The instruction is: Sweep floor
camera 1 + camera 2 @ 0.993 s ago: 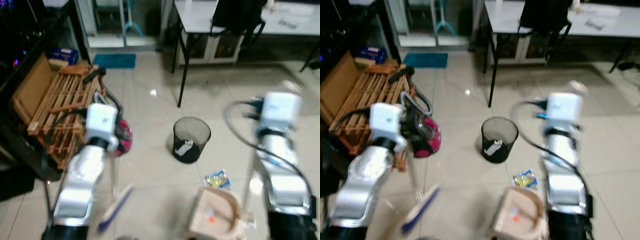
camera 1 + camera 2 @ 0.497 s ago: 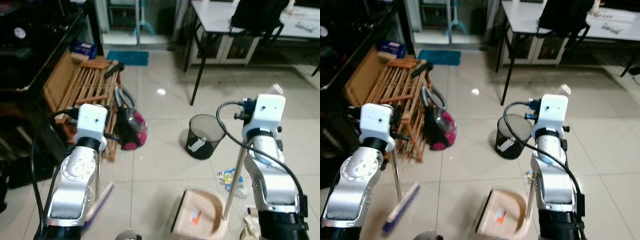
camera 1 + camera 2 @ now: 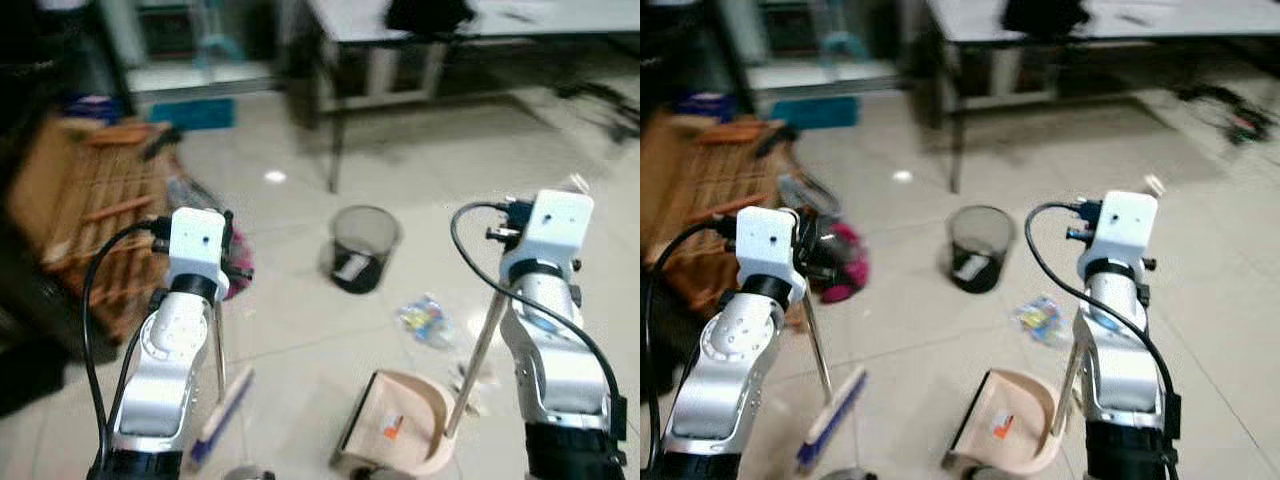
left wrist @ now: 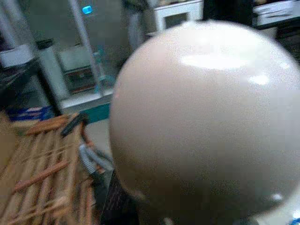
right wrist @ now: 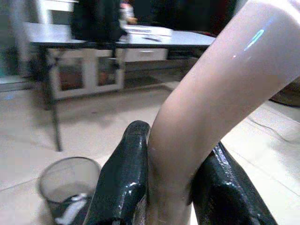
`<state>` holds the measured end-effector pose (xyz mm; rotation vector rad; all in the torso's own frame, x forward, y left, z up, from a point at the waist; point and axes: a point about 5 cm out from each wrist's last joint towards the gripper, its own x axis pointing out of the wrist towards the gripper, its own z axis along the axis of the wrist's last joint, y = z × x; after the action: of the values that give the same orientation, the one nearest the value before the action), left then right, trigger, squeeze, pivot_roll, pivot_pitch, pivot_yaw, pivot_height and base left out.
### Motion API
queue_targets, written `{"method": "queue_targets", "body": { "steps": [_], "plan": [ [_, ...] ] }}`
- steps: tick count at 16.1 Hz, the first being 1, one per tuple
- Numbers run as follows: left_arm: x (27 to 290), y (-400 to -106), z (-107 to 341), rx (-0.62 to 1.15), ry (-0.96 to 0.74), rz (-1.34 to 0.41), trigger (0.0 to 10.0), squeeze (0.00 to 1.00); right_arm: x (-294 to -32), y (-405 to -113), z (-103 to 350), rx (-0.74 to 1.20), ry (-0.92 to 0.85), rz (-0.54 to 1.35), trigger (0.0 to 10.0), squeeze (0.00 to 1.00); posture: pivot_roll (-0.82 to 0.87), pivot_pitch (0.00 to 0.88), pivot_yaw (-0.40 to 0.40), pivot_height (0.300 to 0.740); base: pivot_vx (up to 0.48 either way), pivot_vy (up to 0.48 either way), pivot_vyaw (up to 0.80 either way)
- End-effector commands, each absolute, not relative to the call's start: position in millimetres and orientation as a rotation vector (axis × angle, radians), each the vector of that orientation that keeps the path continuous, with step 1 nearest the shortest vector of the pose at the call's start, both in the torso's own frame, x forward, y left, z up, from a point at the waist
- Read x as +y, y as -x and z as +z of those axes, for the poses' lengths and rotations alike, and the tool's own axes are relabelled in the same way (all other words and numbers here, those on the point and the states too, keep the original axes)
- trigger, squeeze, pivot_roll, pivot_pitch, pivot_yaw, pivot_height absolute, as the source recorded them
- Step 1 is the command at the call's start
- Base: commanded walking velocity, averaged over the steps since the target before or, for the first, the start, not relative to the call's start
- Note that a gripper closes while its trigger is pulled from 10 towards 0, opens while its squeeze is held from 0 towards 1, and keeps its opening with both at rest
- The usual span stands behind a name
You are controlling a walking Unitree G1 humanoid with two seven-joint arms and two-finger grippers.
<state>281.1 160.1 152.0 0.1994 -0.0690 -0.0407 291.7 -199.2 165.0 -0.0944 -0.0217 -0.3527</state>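
Clamping the dustpan handle [image 5: 206,93], right gripper [image 5: 173,187] jaws closed.

Both silver arms rise from the lower corners of the head views, white wrist blocks uppermost. The right gripper [image 5: 171,187] has its black fingers [image 5: 124,187] clamped on a pale handle [image 5: 211,93].
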Motion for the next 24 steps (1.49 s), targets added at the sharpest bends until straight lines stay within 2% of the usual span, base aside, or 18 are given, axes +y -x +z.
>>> {"method": "queue_targets", "body": {
  "steps": [1, 14, 24],
  "plan": [
    [159.4, -281.6, 158.1, -0.102, -0.187, -0.033, 10.0, 0.00, -204.3, -288.4, 178.2, -0.081, 0.112, -0.384, 10.0, 0.00, 0.00, 0.067, 0.000, 0.740, 0.000, 0.000, -0.80],
    [161.7, -281.4, 153.0, -0.099, -0.170, -0.017, 10.0, 0.00, -199.6, -284.9, 173.7, -0.061, 0.136, -0.343, 10.0, 0.00, 0.00, 0.072, -0.005, 0.740, 0.000, 0.000, -0.80],
    [161.5, -286.6, 152.0, -0.090, -0.190, -0.041, 10.0, 0.00, -199.3, -282.9, 166.4, -0.031, 0.109, -0.363, 10.0, 0.00, 0.00, 0.064, 0.005, 0.740, 0.000, 0.416, -0.80]
  ]
}}
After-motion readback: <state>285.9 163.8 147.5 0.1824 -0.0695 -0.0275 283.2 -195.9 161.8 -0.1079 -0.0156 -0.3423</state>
